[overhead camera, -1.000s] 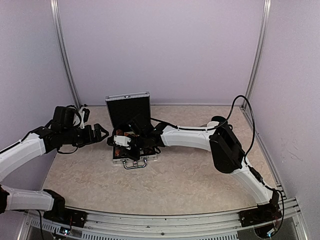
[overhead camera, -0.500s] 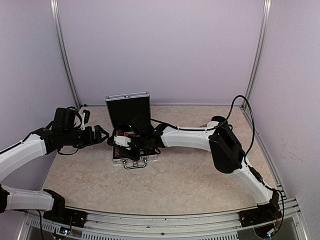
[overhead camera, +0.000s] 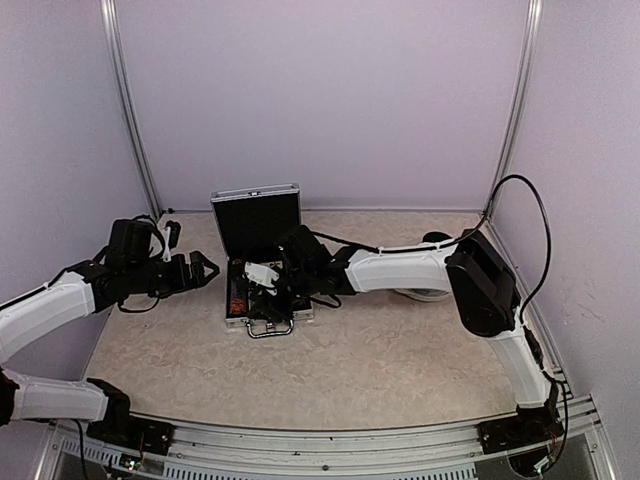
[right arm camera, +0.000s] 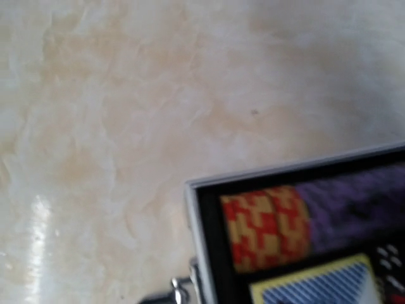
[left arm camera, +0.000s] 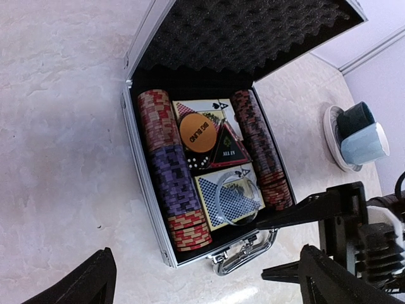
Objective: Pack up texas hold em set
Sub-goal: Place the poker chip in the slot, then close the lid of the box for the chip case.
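The silver case [overhead camera: 257,218] of the texas hold em set lies open on the table, lid up. In the left wrist view the case [left arm camera: 140,166] holds rows of chips [left arm camera: 166,170], two card boxes, an orange disc [left arm camera: 194,132], a black triangular marker [left arm camera: 229,149], dice [left arm camera: 199,162] and a clear disc [left arm camera: 237,197] resting on the near card box [left arm camera: 223,185]. My right gripper [left arm camera: 261,250] stands open at the case's front right, its upper fingertip beside the clear disc, nothing between the fingers. My left gripper [overhead camera: 203,268] hovers open left of the case. The blurred right wrist view shows only the case corner [right arm camera: 196,209].
A grey-blue cup [left arm camera: 362,134] on a round saucer [left arm camera: 330,136] stands right of the case, partly behind my right arm [overhead camera: 400,268] in the top view. The case's metal handle [overhead camera: 268,328] sticks out toward me. Walls close in on three sides.
My right gripper's jaws have opened and the wrist has drawn back slightly to the right, the elbow swinging right. The left arm has barely shifted.
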You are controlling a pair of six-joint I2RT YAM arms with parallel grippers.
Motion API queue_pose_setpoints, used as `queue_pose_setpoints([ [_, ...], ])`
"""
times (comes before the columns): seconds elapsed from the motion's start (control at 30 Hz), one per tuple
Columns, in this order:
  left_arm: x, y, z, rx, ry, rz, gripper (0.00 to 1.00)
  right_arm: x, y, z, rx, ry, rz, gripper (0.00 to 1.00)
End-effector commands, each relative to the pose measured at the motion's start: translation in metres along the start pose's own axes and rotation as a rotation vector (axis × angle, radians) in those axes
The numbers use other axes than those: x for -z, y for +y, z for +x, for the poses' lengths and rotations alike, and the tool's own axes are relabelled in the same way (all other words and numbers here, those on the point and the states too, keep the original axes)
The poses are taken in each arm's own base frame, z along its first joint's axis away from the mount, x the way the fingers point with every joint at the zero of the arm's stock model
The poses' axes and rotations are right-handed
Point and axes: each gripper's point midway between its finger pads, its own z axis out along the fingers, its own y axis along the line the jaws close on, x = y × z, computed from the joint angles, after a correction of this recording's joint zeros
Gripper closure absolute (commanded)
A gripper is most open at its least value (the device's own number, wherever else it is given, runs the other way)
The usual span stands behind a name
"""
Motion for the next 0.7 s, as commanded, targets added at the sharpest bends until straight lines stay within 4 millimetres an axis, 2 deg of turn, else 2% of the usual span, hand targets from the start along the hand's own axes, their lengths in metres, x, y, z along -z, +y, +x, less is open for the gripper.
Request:
queue_pose_setpoints([
  [0.0,0.001,-0.006,-0.025,0.017,-0.099,0.023,0.01,0.047,-0.021,-0.035,-0.053,-0.117,0.065,0.47],
  [0.17,-0.002,-0.018,-0.059,0.030,-0.172,0.065,0.01,0.087,-0.034,-0.022,-0.136,-0.120,0.139,0.43],
  [0.23,-0.004,-0.026,-0.074,0.018,-0.200,0.085,0.01,0.103,-0.037,-0.010,-0.178,-0.107,0.163,0.43],
  [0.33,-0.003,-0.036,-0.098,-0.003,-0.247,0.102,0.01,0.127,-0.044,-0.006,-0.212,-0.137,0.206,0.42],
  [0.5,0.010,-0.047,-0.146,-0.040,-0.350,0.078,0.01,0.146,-0.047,0.008,-0.250,-0.111,0.258,0.41],
  [0.67,0.007,-0.051,-0.190,-0.071,-0.424,0.022,0.01,0.159,-0.046,0.012,-0.293,-0.094,0.287,0.40],
])
